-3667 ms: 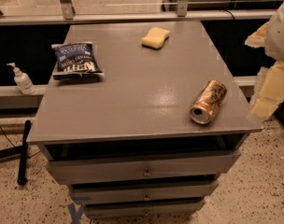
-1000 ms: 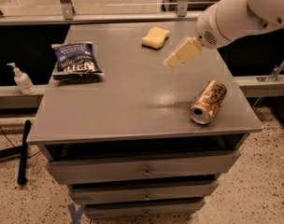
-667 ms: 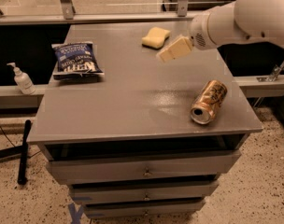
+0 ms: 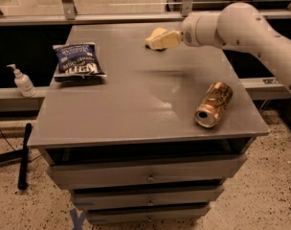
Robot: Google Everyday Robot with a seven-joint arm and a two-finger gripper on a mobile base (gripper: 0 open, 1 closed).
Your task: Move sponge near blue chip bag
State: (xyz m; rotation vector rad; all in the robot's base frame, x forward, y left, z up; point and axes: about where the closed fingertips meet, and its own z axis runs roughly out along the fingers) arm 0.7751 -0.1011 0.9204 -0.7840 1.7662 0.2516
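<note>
The sponge (image 4: pixel 158 31) is being partly covered by the gripper (image 4: pixel 152 43) at the far middle of the table (image 4: pixel 136 109); it is not being clasped. The blue chip bag (image 4: pixel 77 61) is lying well apart, far left; a gold can (image 4: pixel 214 104) is lying near right.

A gold can (image 4: pixel 214 104) lies sideways on the gray 3-drawer cabinet (image 4: pixel 136 109); a pump bottle (image 4: pixel 22 80) stands beside the cabinet.
</note>
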